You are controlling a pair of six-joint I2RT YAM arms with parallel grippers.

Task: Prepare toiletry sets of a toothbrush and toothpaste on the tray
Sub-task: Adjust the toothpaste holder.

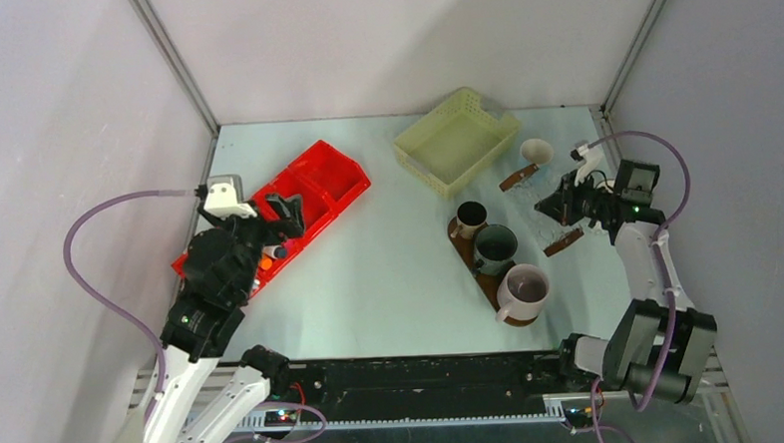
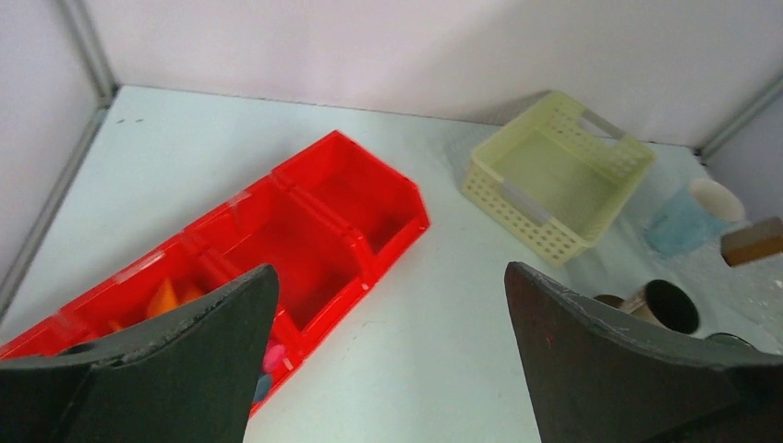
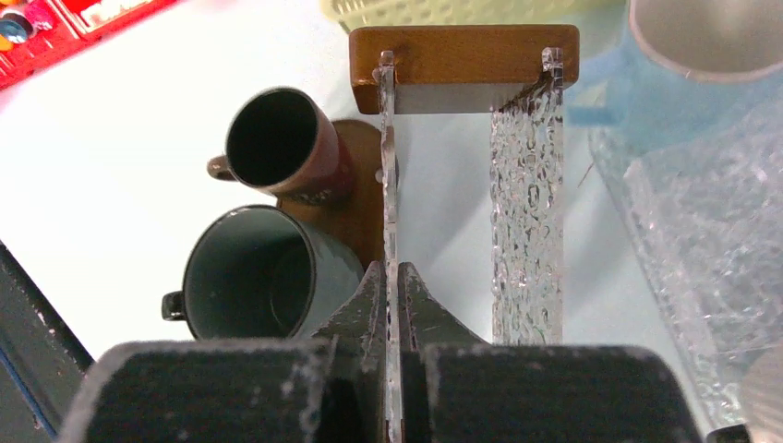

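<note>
While mugs point(image 1: 495, 245) are sitting empty on the tray point(image 1: 484, 277), the right claw point(image 3: 392, 272) is clenching a clear panel point(image 3: 389, 166) — left claw point(image 2: 390, 272) gaping.

Overhead, 2 wrist views, brown mug point(image 1: 471, 219) shared

3 upright mugs point(image 1: 495, 245) (brown, green, mauve-grey) along the dark oval tray point(image 1: 482, 277)

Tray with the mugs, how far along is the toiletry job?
Done: the brown mug, green mug and grey mug stand on the tray. In hand: the right claw is shut on a clear rack; the left claw hangs open above the red bin. Left: brown and green look empty, so no set is made yet.
</note>
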